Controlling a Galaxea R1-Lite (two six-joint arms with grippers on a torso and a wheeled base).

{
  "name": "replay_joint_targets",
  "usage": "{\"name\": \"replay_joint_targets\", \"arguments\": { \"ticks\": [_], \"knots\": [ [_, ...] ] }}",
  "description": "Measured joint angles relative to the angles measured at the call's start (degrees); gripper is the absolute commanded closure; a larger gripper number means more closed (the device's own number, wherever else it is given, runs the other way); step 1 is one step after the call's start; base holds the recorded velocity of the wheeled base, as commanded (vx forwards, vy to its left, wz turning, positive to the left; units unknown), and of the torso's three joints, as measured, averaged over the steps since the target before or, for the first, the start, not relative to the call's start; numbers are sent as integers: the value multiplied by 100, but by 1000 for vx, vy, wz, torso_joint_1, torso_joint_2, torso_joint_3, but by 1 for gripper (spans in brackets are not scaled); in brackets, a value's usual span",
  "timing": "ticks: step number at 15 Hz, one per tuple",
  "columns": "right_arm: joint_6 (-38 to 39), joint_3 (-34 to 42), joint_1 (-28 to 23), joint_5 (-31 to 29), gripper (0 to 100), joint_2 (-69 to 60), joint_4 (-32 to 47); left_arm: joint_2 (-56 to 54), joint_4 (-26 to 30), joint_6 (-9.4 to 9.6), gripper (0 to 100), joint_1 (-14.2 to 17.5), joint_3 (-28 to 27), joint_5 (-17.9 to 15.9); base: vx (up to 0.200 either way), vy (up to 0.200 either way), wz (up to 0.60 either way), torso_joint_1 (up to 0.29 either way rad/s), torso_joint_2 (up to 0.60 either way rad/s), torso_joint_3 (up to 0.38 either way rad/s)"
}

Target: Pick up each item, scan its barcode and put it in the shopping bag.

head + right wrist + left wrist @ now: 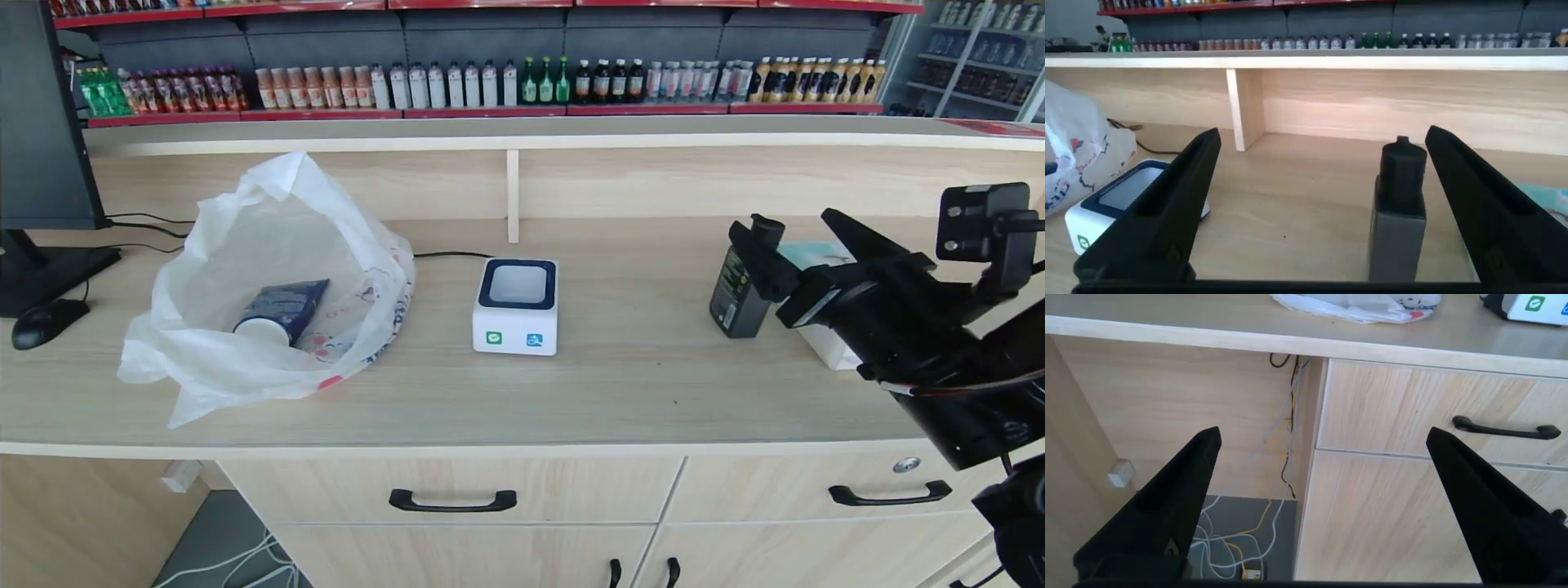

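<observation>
Below the counter (637,392) edge, on the left side, the left gripper (1323,433) is held before the cabinet front, its fingers spread wide and nothing grasped. On the counter above, the shopping bag (269,286) is seen lying open, and a dark tube (282,314) is lying inside it, so one item can be judged as finished. Just to the right of the bag, the white scanner (516,306) is placed with its window facing up. Further right, a dark bottle (739,294) is standing upright, and a white and teal box (824,347) is partly seen behind the arm. The right gripper (1323,131) is held at the bottle with its fingers released; the bottle is seen between them, nearer to one finger, and no contact can be seen. The picking of the bottle is judged to be in hand. Next, the fingers should be brought fully around the bottle and closed firmly, so that it is not tipped over.
</observation>
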Motion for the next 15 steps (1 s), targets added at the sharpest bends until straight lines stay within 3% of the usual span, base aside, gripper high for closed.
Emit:
{"name": "replay_joint_targets", "arguments": {
  "ticks": [4, 12, 15],
  "knots": [
    [172, 27, 197, -284, 0, 374, -2, 0, 1, 0, 0, 0, 0, -2, 0, 0, 0, 0, 0, 0],
    [329, -262, -391, -260, 0, 940, -4, 1, -7, 11, 0, 0, 0, -2, 0, 0, 0, 0, 0, 0],
    [319, -240, -461, 33, 0, 984, -4, 1, -5, 16, 0, 0, 0, -2, 0, 0, 0, 0, 0, 0]
  ]
}}
